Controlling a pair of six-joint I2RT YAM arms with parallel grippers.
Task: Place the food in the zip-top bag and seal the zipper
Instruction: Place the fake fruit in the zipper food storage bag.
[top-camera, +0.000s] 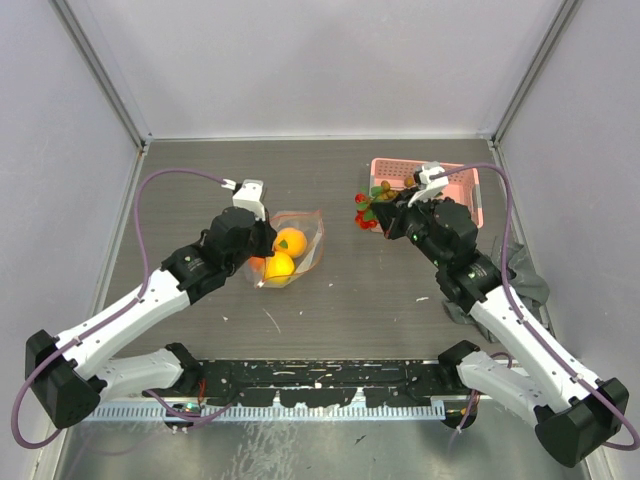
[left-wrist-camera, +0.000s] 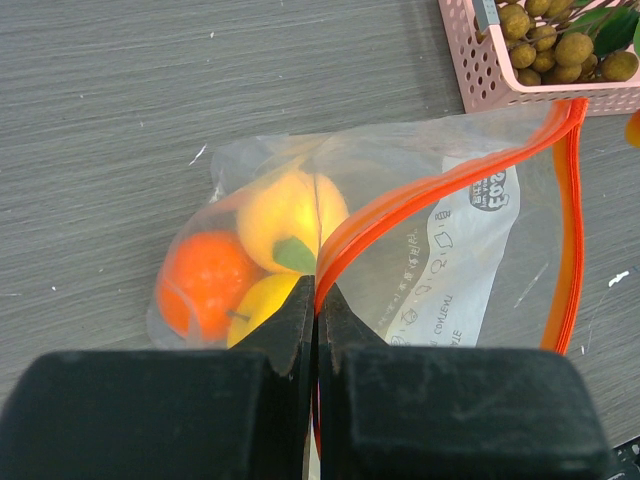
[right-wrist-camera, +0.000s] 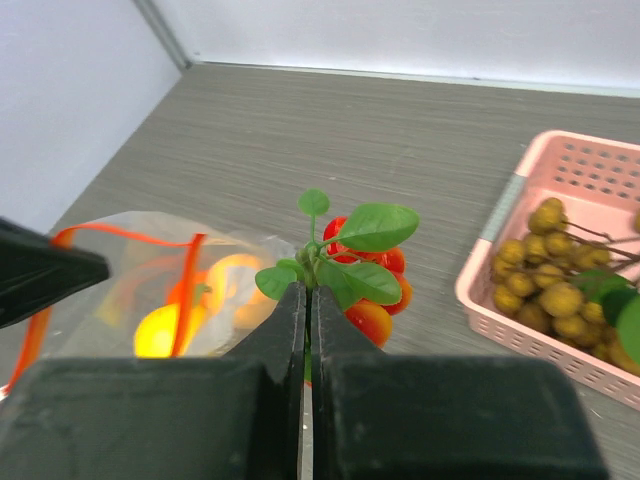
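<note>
The clear zip-top bag (left-wrist-camera: 455, 250) is held up by my left gripper with its mouth open. Inside it sit an orange round fruit (left-wrist-camera: 200, 280) and yellow round fruits (left-wrist-camera: 285, 205). My left gripper (left-wrist-camera: 317, 300) is shut on the red-orange zipper (left-wrist-camera: 420, 195) at the bag's edge. My right gripper (right-wrist-camera: 308, 300) is shut on the green stem of a leafy bunch of small red-orange fruits (right-wrist-camera: 375, 310), held above the table between bag (top-camera: 300, 245) and basket. The bunch of small brown balls (right-wrist-camera: 550, 290) lies in the pink basket (right-wrist-camera: 495, 300).
The pink lattice basket (top-camera: 468, 185) stands at the back right, just behind my right gripper (top-camera: 385, 218). A grey cloth (top-camera: 528, 278) lies by the right wall. White walls close in the table on three sides.
</note>
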